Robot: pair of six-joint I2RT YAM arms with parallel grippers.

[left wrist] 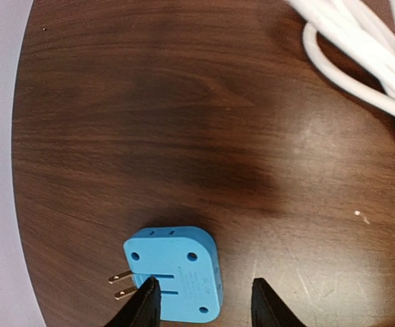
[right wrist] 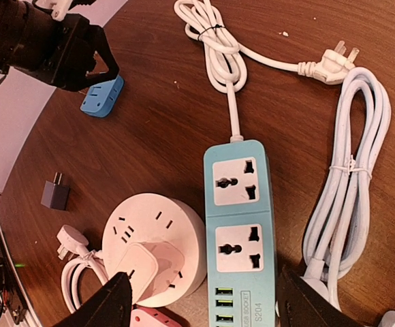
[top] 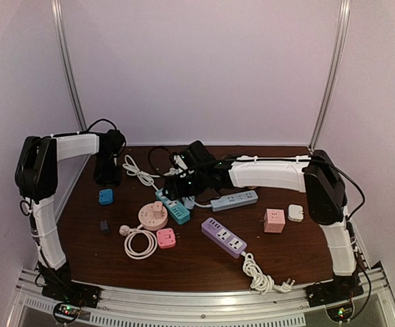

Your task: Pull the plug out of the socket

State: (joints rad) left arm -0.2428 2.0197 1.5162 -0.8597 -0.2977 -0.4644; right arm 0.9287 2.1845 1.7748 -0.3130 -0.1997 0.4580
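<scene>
Worktop (top: 184,269): dark wood grain, glossy, lightly scratched. The left edge is straight, with a pale wall just beyond it.

Socket (right wrist: 158,238): round, pale pink, smooth plastic, laid flat left of centre. Plug (right wrist: 141,264): pinkish-white, rounded body, seated in the socket's top.

A teal strip (right wrist: 242,225), rectangular with rounded corners, is seen just beside the socket; contact cannot be told. A bundled white cable (right wrist: 344,184) is laid just beside the strip on its other side.

Right gripper (right wrist: 208,300): jaws held wide apart, nothing between them, poised above socket and strip.

Left gripper (left wrist: 204,305): jaws apart, one finger over a blue adapter (left wrist: 174,272), the other past its side. The adapter is a rounded square with two brass prongs, near the left edge.

Bare wood is left open between adapter and socket, apart from a small dark charger (right wrist: 54,194).
</scene>
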